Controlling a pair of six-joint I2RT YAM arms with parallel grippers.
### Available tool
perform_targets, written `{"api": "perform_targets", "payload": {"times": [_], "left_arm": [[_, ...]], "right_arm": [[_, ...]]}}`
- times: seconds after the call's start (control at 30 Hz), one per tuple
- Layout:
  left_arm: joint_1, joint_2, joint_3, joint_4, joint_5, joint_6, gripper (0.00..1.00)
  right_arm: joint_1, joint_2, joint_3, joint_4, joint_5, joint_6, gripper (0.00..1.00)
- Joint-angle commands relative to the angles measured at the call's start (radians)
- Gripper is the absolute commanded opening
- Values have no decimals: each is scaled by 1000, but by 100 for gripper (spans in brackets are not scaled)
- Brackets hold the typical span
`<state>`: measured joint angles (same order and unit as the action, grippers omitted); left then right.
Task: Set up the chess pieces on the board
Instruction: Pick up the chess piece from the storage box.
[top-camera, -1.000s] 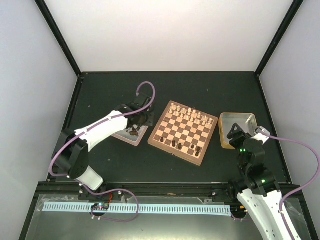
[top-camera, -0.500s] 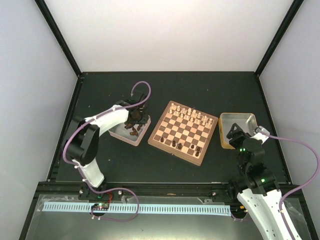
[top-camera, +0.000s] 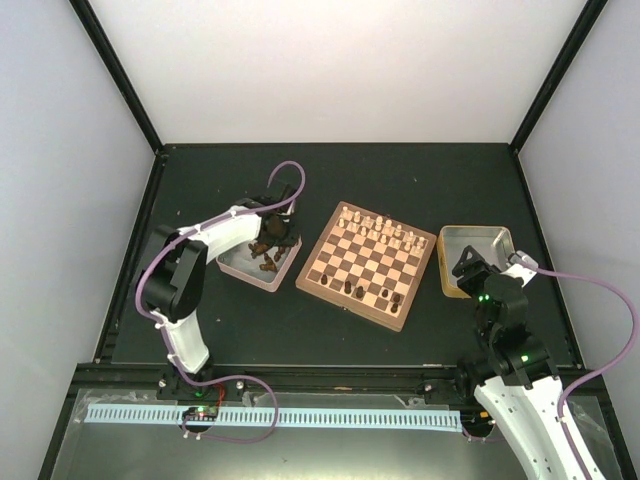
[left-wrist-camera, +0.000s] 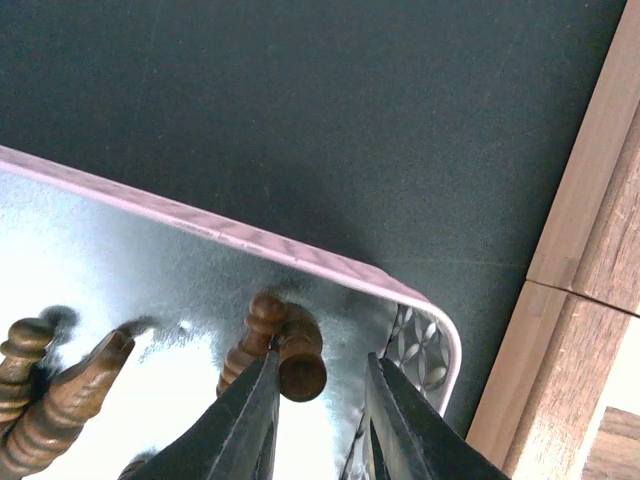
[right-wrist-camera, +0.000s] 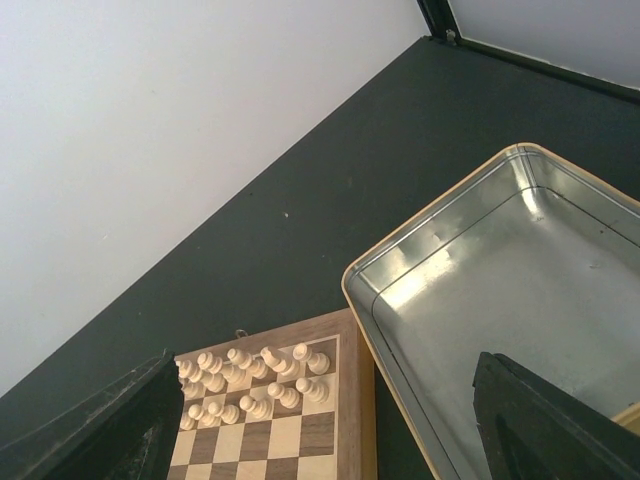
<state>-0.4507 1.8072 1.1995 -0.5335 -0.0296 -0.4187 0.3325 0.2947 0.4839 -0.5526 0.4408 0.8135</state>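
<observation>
Board (top-camera: 368, 263): mid-table, few dark men on its near rows.
Pink-rimmed tray (left-wrist-camera: 300, 262): off board's left edge; holds remaining chess pieces (top-camera: 264, 258).
Right gripper (right-wrist-camera: 330, 430): spread wide above metal tray (right-wrist-camera: 520, 290).
Left gripper (left-wrist-camera: 320, 385): jaws flank a pawn (left-wrist-camera: 298, 360) near the pink-rimmed tray's corner; whether they pinch it cannot be told.
Advice: centre pawn, lift vertically.

A matte black table (top-camera: 400, 180) sits inside a booth with plain white walls (top-camera: 340, 70) at left, right and far. Black posts (top-camera: 115, 75) mark the far corners. A pale slotted strip (top-camera: 300, 415) runs along the near edge. The light is bright and even.

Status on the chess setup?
Left fingers straddle dark chess piece in tray, grip unconfirmed. Right fingers open. Nothing blocking board.
</observation>
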Motion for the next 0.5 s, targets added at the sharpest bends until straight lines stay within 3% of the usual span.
{"api": "perform_targets", "payload": {"times": [0.0,0.47], "left_arm": [[12,35,48,8,17,17,26],[20,80,59,0,-1,13,24]], "right_arm": [[5,3,5,25,7,-1,80],[5,-9,4,12,7,2,80]]}}
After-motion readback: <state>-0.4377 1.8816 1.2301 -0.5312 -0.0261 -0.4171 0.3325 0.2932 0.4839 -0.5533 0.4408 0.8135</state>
